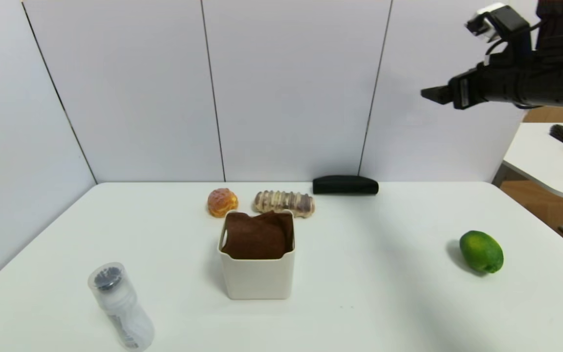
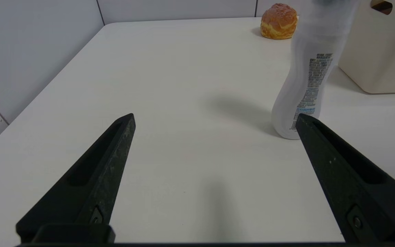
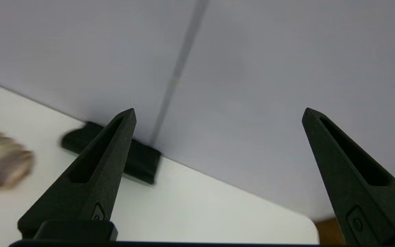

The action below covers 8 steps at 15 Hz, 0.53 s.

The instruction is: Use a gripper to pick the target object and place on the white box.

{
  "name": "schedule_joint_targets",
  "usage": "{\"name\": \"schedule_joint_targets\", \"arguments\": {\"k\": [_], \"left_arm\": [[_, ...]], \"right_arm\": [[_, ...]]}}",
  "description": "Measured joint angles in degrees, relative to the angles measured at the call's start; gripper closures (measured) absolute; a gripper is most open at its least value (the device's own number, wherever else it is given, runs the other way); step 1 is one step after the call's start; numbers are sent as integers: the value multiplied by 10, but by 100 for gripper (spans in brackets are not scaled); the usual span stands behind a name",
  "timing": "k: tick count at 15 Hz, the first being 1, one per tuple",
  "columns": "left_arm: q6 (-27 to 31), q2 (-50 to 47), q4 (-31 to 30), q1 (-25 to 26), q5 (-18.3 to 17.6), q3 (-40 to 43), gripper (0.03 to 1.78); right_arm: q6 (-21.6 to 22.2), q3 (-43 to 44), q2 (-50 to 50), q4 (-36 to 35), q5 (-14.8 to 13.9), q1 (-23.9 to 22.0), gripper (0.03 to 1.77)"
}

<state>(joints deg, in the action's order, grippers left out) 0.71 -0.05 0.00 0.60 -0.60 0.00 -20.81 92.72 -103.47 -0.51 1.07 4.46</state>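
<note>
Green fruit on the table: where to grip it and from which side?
I'd come from above with the open right gripper, fingers closing across the middle of the green fruit. It lies on its side, a plump oval with its long axis slanting, so its waist should suit a grip across the narrow width better than the tapered ends. Nothing stands close around it.

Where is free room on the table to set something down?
Bare: between white box and green fruit; also left of the box, beyond the bottle. Crowded: behind the box, with bun, striped bread, black case.
</note>
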Motion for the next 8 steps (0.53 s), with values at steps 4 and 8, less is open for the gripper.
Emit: {"name": "schedule_joint_targets", "arguments": {"k": [4, 8], "left_arm": [[0, 0, 0, 0, 0, 0, 12], [0, 0, 0, 0, 0, 0, 12]], "right_arm": [[65, -103, 36, -199, -12, -52, 11], [105, -205, 90, -388, -10, -60, 11]]}}
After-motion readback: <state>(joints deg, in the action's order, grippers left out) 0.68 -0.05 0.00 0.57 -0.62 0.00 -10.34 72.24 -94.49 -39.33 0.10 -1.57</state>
